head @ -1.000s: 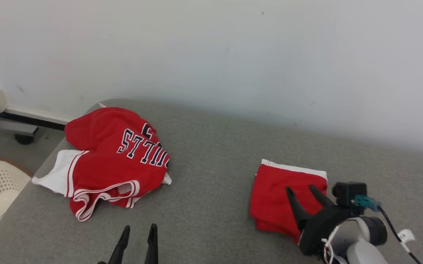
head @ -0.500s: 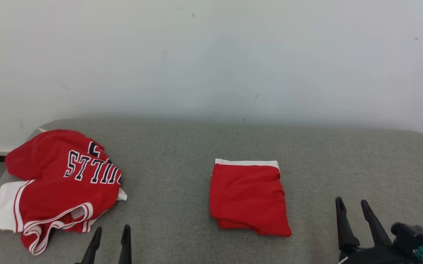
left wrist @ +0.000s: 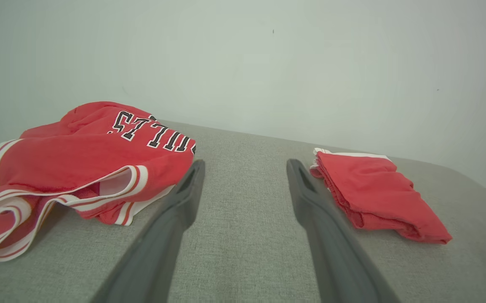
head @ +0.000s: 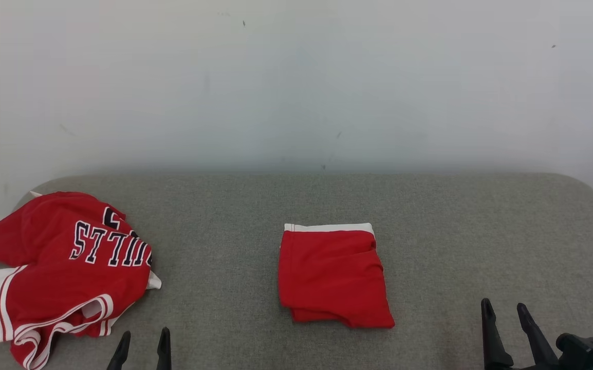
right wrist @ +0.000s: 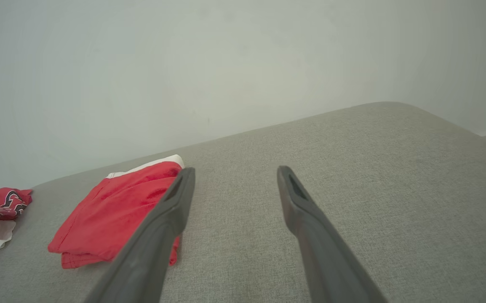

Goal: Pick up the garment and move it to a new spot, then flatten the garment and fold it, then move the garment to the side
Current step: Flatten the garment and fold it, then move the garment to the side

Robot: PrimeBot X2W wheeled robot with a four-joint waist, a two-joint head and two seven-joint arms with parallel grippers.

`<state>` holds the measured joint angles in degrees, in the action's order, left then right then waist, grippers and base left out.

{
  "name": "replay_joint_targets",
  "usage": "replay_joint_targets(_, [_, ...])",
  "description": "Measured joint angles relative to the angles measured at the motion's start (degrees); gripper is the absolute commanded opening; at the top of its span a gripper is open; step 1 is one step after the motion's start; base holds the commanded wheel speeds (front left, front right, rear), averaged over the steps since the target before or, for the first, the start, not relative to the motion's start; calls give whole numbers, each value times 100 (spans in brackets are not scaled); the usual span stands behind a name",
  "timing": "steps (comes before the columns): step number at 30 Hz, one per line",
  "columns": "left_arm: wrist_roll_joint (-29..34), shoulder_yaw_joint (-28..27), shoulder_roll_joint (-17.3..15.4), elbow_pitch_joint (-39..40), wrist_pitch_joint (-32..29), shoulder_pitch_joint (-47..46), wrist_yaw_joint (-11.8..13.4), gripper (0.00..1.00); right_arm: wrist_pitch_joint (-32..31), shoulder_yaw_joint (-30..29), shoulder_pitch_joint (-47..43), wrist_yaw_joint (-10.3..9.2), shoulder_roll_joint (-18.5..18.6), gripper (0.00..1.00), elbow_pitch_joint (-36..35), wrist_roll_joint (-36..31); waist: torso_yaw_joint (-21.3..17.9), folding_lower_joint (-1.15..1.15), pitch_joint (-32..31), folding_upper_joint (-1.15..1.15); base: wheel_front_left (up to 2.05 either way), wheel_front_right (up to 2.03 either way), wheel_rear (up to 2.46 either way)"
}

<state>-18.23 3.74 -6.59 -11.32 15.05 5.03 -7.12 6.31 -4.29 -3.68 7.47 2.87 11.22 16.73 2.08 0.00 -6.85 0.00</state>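
- The folded garment (head: 332, 277), red with a white band along its far edge, lay flat near the middle of the grey fabric-covered counter (head: 456, 231); this account takes it as the landmark.
- Its folded layers showed as stacked edges along the near side, and its near right corner stuck out a little.
- A crumpled red jersey (head: 65, 272) with white trim and dark lettering lay well to the left of the folded garment, by the counter's left edge, with bare grey fabric between the two.
- The jersey's lettering read upside down in the head view, and a white panel stuck out from its left side.
- The left hand (head: 144, 334) sat nearer the robot than the folded garment and to its left, just beside the jersey's near edge. Its two fingers were spread apart with nothing between them, touching neither piece of clothing.
- The right hand (head: 504, 306) sat to the right of the folded garment and nearer the robot, well apart from it. Its fingers were also spread, and it held nothing.
- Behind the folded garment, past the counter's far edge, rose a plain pale wall (head: 296, 77) with a few small dark specks.
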Motion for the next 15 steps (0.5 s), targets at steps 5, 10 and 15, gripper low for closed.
replay_joint_targets(5, [0, -14, 30, -21, 0, 35, -5, 100, -19, 18, 1, 0, 1, 100, 7, 73, -13, 0, 13, 0, 0, 0, 0])
replay_joint_targets(10, [0, 4, 48, -34, 0, 34, -27, 100, -22, 46, 1, 0, 1, 100, 24, 108, 12, 0, 32, 0, 0, 0, 0])
replay_joint_targets(15, [-60, 35, 34, -25, 0, 34, -29, 100, -44, 20, 1, 0, 1, 100, 12, 130, 26, 0, 50, 0, 0, 0, 0])
